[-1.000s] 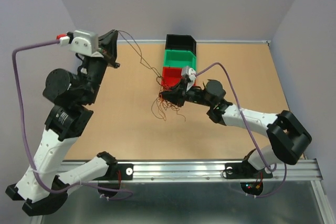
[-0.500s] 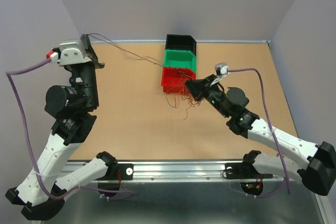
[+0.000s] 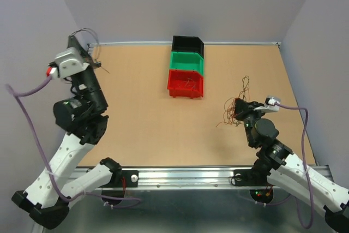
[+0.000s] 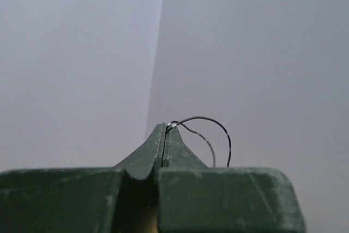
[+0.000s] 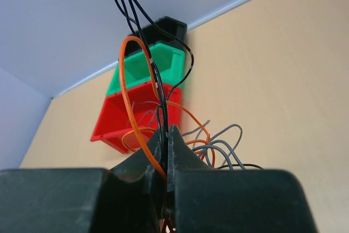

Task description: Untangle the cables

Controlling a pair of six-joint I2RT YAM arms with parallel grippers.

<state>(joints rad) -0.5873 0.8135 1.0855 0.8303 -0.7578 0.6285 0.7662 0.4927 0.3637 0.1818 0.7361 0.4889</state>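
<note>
Far-left corner of the table (image 3: 142, 107): the left gripper (image 3: 73, 41) is raised high, over the table edge and close to the wall. In the left wrist view its fingers (image 4: 155, 148) are pressed flat together, with two thin dark wires (image 4: 202, 118) pinched at the very tips. The wires arc out to the right in a small loop and hang free in the air. From above the same loop (image 3: 86, 30) is only a faint curl past the fingertips.

Right half of the table, about midway between the front and the back: the right gripper (image 3: 238, 105) points toward the far side. The cables (image 3: 233, 108) are a wiry clump bunched at its tips. A few strands stand up above it and others trail down to the left; whether any reach the tabletop I cannot tell.

The right wrist view gives the closer look. The fingers (image 5: 182, 154) are closed tight on the cables (image 5: 162, 114), with orange and black strands rising from the pinch and grey loops curling off to the right.

Bins sit in a row at the middle of the far edge, touching — black bin (image 3: 187, 43) farthest, then green bin (image 3: 187, 60), then red bin (image 3: 185, 83). A few fine strands show inside the red one.
</note>
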